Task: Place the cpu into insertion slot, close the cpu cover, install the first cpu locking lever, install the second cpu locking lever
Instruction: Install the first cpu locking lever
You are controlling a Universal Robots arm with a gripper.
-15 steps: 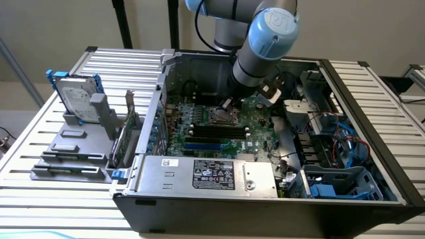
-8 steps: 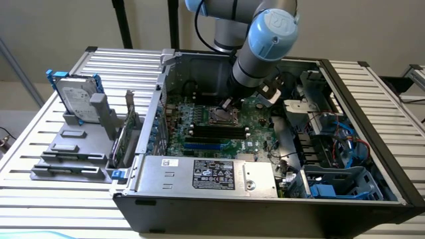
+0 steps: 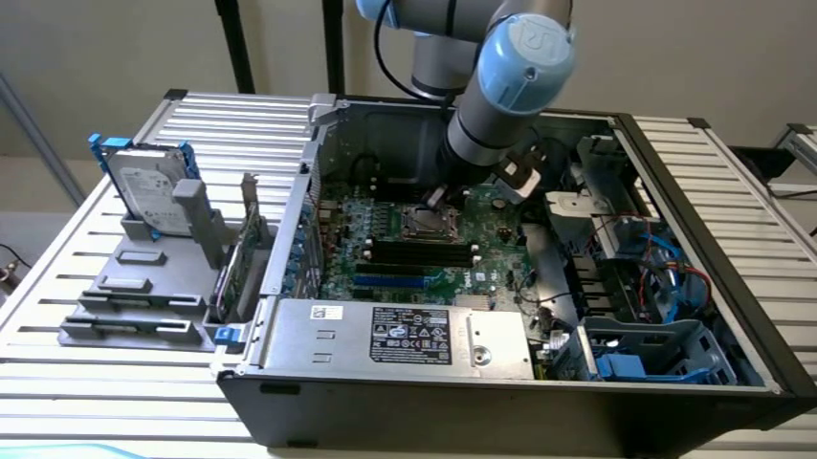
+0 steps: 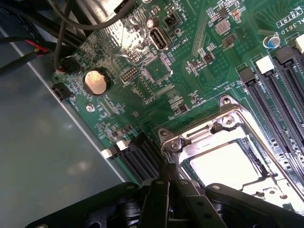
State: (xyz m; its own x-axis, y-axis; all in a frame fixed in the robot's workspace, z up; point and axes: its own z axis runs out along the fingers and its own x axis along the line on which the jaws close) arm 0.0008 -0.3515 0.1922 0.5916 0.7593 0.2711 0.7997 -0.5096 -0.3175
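Wrist view shows the gripper with its two dark fingers pressed together, closed on nothing that can be made out, their tips right at the corner of the CPU socket. Inside that socket the cpu lies with its silvery face up, and the cpu cover sits down over it, its frame ringing the chip. A thin locking lever runs along one edge of the cover. Close around the socket are black memory slots on one side and another bank of dark connectors on the other, with a round coin battery and black cables farther off on the green motherboard. Exterior view shows the arm reaching down into the open computer case, hiding part of the socket; the power supply sits along the near edge, blue drive cages toward the exterior view's right, and a hard drive stands in a grey holder outside the case on the slatted table.
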